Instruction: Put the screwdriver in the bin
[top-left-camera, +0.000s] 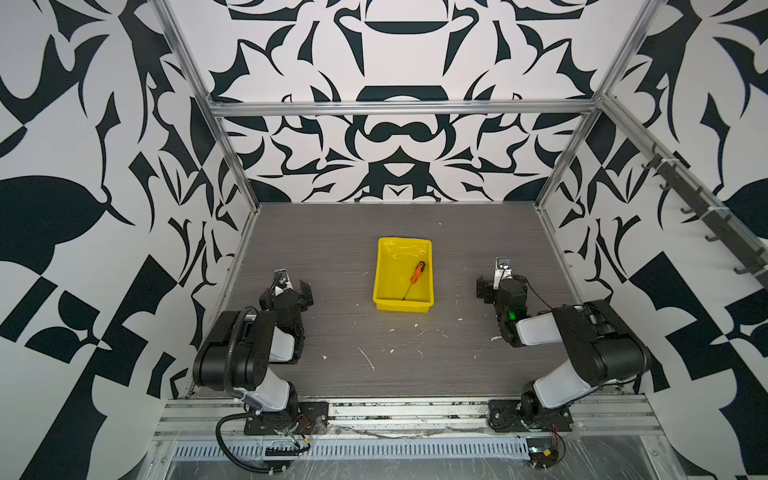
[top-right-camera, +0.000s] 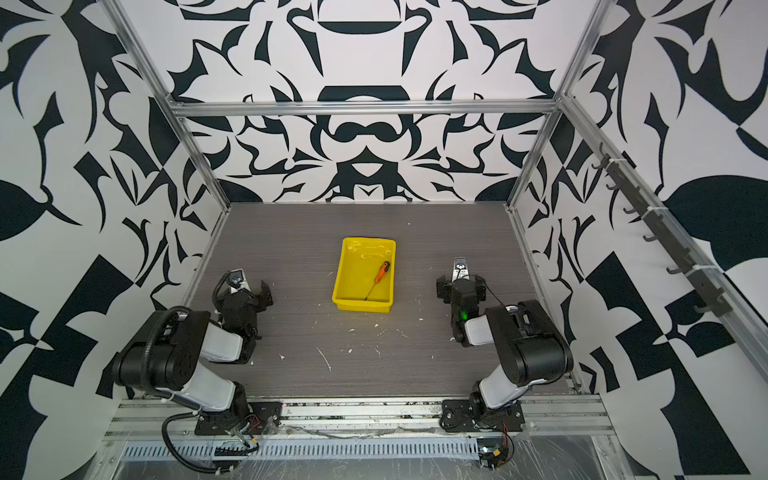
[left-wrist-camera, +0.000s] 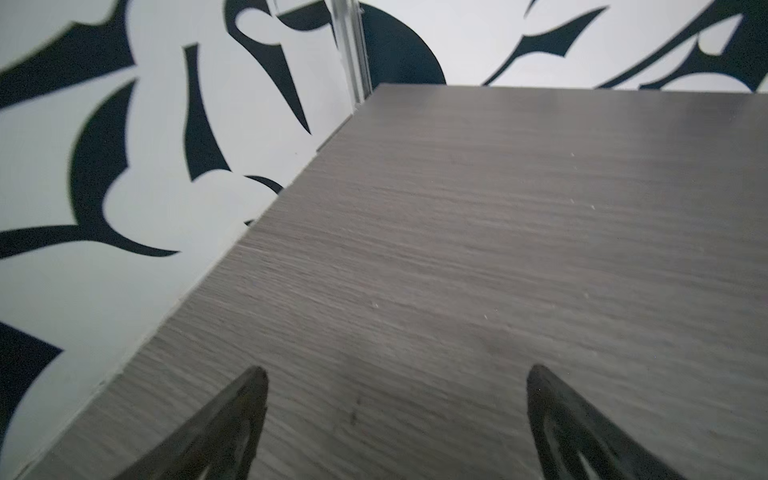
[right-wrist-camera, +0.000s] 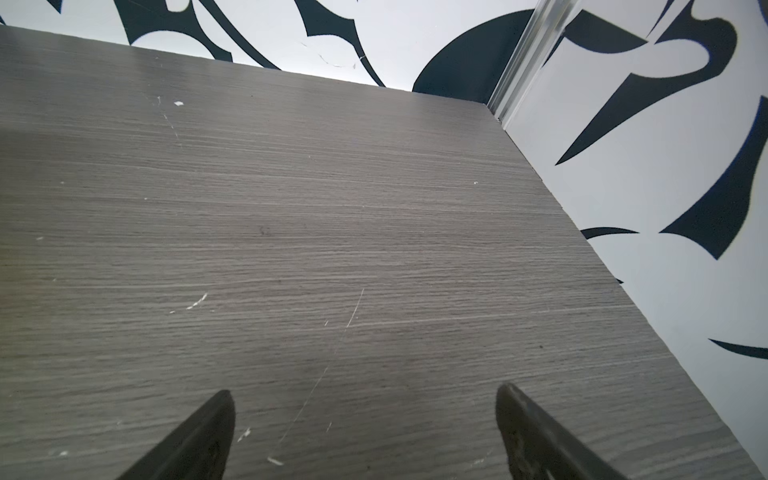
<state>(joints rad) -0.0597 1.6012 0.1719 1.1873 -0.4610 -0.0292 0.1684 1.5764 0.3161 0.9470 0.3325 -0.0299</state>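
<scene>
The screwdriver (top-left-camera: 415, 276) lies flat inside the yellow bin (top-left-camera: 404, 306), as both top views show. Its orange handle sits toward the bin's right wall, and its thin dark shaft runs diagonally to the near wall, where the tip ends close to the front edge. The bin stands on the grey table (top-left-camera: 332, 249), about midway between my two arms and well apart from each.

My left gripper (left-wrist-camera: 397, 374) is spread wide, and only bare wood-grain tabletop shows between its two dark fingers (left-wrist-camera: 232, 419). My right gripper (right-wrist-camera: 365, 391) is spread just as wide over a scratched, white-flecked patch of the table. Each gripper hangs low near its own side wall, pointing toward the far end of the table.
</scene>
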